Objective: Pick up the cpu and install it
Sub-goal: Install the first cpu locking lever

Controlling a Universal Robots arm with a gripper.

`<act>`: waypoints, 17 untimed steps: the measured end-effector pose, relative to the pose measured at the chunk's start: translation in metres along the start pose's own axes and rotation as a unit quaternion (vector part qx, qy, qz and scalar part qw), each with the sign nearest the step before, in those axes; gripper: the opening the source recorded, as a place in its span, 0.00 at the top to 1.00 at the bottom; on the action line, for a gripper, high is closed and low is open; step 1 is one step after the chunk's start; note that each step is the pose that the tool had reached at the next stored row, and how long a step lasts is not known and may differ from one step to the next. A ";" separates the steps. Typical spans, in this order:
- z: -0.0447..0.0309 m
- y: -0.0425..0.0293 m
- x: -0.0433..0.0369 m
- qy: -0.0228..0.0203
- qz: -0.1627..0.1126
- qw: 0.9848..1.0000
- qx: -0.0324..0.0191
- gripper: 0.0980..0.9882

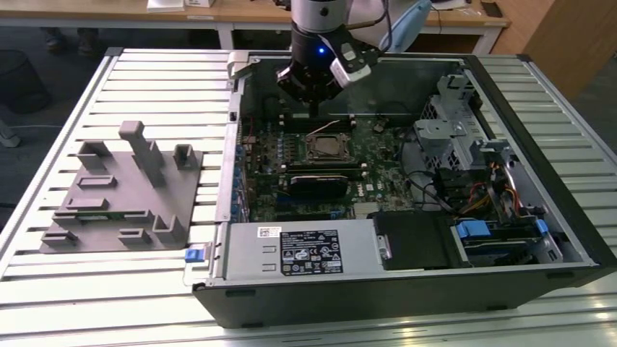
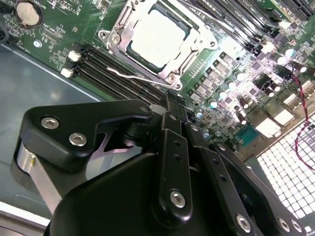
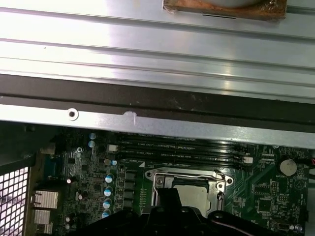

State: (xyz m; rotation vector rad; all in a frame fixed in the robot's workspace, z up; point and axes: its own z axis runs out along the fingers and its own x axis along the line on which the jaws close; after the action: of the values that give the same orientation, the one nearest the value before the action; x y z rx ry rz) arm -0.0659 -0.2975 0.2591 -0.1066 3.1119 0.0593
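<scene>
So the cpu already sits flat in the socket with the frame open, and the gripper hangs just above its far edge, fingers pinched together on nothing, since the chip's seated.

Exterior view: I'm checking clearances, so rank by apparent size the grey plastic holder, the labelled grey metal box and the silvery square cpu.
1. Grey plastic holder
2. Labelled grey metal box, somewhat smaller
3. Silvery square cpu, seated in its socket, far smaller
</scene>
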 end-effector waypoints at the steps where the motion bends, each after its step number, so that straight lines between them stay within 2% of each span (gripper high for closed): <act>1: 0.0000 -0.0003 0.0000 0.000 0.000 1.000 -0.001 0.99; 2: 0.0000 -0.0007 0.0001 0.000 0.000 1.000 -0.002 0.99; 3: 0.0001 -0.0013 0.0001 0.000 0.000 1.000 -0.006 0.99; 5: 0.0004 -0.0030 0.0002 -0.001 0.000 1.000 -0.017 0.99; 8: 0.0010 -0.0051 0.0004 -0.002 0.001 1.000 -0.030 0.99; 10: 0.0022 -0.0063 0.0005 -0.002 0.001 0.999 -0.036 0.99; 11: 0.0032 -0.0066 0.0000 -0.003 0.001 0.999 -0.037 0.99; 17: 0.0100 -0.0075 -0.0040 -0.003 0.008 0.999 -0.037 0.99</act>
State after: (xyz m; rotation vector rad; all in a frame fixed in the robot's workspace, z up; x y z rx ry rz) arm -0.0612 -0.3043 0.2489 -0.0839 3.1052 0.1751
